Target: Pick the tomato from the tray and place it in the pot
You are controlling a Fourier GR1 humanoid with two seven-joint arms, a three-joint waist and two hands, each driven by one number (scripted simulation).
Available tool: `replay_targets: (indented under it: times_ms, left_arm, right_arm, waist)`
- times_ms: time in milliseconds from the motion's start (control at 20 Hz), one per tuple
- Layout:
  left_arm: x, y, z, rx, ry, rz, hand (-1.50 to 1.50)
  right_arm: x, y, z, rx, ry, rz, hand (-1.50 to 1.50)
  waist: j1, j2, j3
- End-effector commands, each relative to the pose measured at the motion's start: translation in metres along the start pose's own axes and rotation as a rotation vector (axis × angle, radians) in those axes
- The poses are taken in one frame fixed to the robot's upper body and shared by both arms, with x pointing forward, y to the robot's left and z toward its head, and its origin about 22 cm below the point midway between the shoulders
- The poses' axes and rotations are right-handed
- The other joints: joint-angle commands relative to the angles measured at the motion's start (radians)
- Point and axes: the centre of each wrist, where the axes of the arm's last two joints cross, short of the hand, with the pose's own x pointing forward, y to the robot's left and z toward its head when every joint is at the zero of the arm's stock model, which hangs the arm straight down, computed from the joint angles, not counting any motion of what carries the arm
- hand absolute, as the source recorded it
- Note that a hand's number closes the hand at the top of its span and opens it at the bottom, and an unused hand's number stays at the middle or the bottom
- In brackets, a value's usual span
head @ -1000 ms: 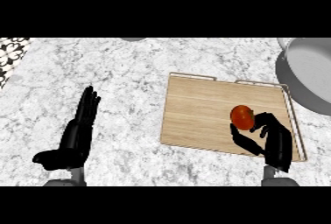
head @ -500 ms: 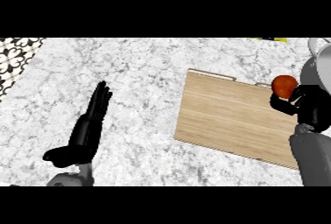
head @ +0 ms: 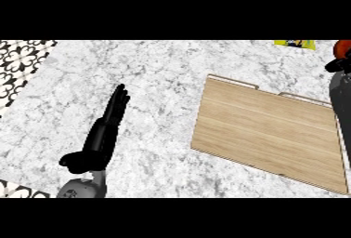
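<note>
the tomato (head: 342, 46) is at the far right edge of the view, up off the tray (head: 270, 132). only a bit of its red skin shows. the right hand (head: 339, 64) is just under it, dark fingers curled on it, so i think it is holding the tomato. most of that hand is cut off by the edge.

the pot does not show here. it may be further right, past the edge, but i cannot tell. so the next move is likely more to the right and then down.

the tray lies bare on the counter (head: 158, 69), near the right arm. the left hand (head: 109, 125) rests flat and straight on the left, well apart from it all.
</note>
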Motion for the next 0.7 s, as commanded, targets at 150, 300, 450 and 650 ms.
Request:
replay_targets:
  times_ms: [150, 300, 450, 650]
  left_arm:
    - [0.005, -0.002, -0.011, 0.023, -0.01, 0.008, 0.0]
    - [-0.005, 0.004, -0.001, 0.035, 0.017, -0.008, 0.0]
    - [-0.006, 0.003, -0.001, 0.053, 0.031, -0.004, 0.0]
    - [-0.006, 0.01, -0.002, 0.087, 0.02, -0.011, 0.0]
  right_arm:
    - [0.055, -0.029, -0.015, -0.128, 0.198, 0.138, 1.5]
    - [0.071, -0.037, -0.017, -0.159, 0.234, 0.155, 1.5]
    - [0.076, -0.035, -0.018, -0.175, 0.263, 0.206, 1.5]
    - [0.077, -0.037, -0.025, -0.181, 0.29, 0.21, 1.5]
  waist:
    - [-0.023, 0.0, 0.007]
    - [-0.036, -0.005, 0.008]
    - [-0.063, -0.013, 0.009]
    - [-0.089, -0.016, 0.01]
